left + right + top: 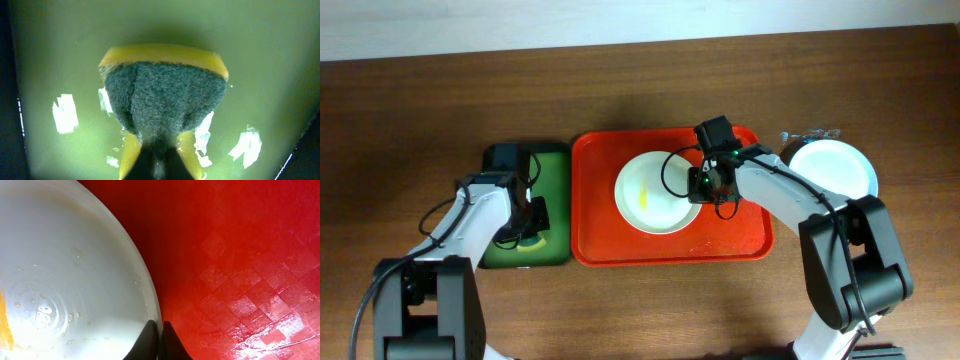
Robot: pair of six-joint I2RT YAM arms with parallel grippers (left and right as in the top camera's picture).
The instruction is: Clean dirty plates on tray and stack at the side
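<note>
Left gripper [159, 150] pinched on grey-yellow scouring sponge [165, 95] mid-frame in dark green plastic tray [270, 45], right gripper [160, 337] clamped at bottom centre on rim of cream round plate [65, 270] on red plastic tray [240, 255]; best lift sponge straight, steady plate.

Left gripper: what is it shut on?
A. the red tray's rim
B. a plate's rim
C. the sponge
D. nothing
C: the left wrist view shows the sponge squeezed in the left gripper, over the green tray.
</note>
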